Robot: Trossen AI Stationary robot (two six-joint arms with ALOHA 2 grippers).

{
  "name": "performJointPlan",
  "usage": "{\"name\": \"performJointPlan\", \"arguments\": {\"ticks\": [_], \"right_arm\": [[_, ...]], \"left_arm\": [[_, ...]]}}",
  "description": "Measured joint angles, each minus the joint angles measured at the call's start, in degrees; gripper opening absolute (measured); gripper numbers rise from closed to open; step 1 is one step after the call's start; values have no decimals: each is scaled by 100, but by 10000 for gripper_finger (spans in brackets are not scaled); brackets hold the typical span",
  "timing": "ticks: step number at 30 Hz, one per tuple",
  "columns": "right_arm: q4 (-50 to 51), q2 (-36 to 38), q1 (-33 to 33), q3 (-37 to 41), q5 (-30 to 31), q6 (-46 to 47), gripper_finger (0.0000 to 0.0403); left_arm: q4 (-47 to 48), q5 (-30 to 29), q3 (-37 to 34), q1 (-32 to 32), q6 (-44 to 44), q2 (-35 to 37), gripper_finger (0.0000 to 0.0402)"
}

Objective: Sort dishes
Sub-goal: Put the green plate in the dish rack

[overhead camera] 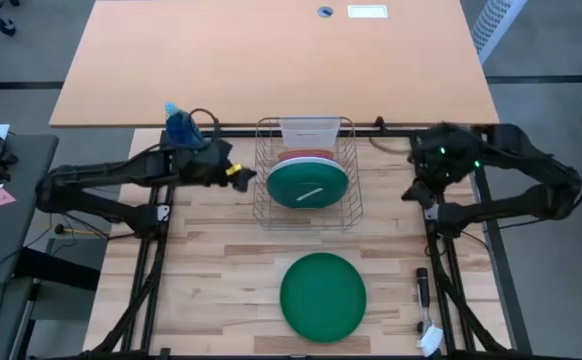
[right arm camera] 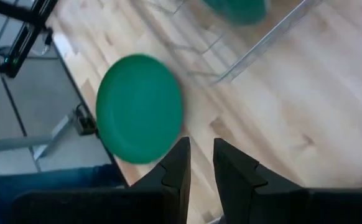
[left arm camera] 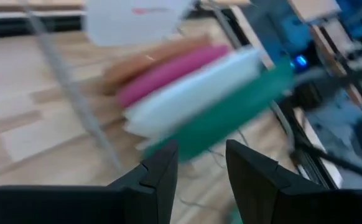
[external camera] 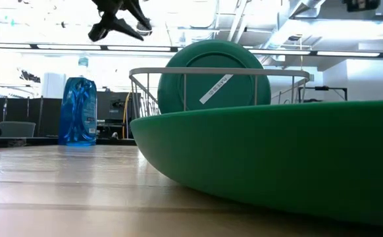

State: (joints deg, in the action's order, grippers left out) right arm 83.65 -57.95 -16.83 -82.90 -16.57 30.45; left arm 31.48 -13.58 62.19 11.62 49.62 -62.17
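1. High view: one green plate (overhead camera: 322,296) lies flat near the table's front edge; a second green plate (overhead camera: 307,184) stands on edge in the wire rack (overhead camera: 351,210), ahead of white, pink and orange plates.
2. The plates are judged stiff, smooth and slippery; a rim is the likely hold.
3. The left gripper (overhead camera: 241,174) is held just beside the rack, fingers parted slightly, empty.
4. The right gripper (right arm camera: 198,163) waits well apart, nearly closed on nothing.
5. The rack wires and the blue dish soap bottle (overhead camera: 179,125) crowd the left side.

High view: straight down over whole table (overhead camera: 211,290). Low view: table height, level, very near green plate (external camera: 277,158), rack (external camera: 218,79) behind. Left wrist view: close ahead of fingers, stacked plates (left arm camera: 187,93). Right wrist view: downward past fingers, same green plate.
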Motion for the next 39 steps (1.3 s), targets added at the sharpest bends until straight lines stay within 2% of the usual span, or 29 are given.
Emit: {"name": "performJointPlan", "arguments": {"ticks": [9,12,16,21,24,28,32,35,39], "right_arm": [[-316,-5,2051,93,520,1163,72],[-530,-178,2633,93,620,1193,78],[-616,-511,3239,93,651,880,118],[-615,-919,3882,95,1055,299,186],[-680,-1111,4264,95,1114,155,213],[-962,-1332,4947,95,1365,98,223],[-1099,-1545,5552,95,1681,-146,223],[-1101,-1737,5834,95,1804,-424,223],[-1108,-2015,5973,95,1847,-957,223]], "left_arm": [[-419,-91,-2,-1284,201,-54,130],[-652,-560,0,-1757,384,-89,130],[-1076,-1213,-2,-2229,494,-186,130],[-1776,-1263,-5,-2722,322,-470,130],[-2076,-1254,-5,-2947,359,-742,130],[-2430,-1207,-9,-3144,500,-1152,130],[-3458,-1149,-11,-3294,600,-1468,130],[-4316,-1367,-4,-3421,387,-1717,130],[-4977,-1559,-4,-3505,318,-2004,130]]}}
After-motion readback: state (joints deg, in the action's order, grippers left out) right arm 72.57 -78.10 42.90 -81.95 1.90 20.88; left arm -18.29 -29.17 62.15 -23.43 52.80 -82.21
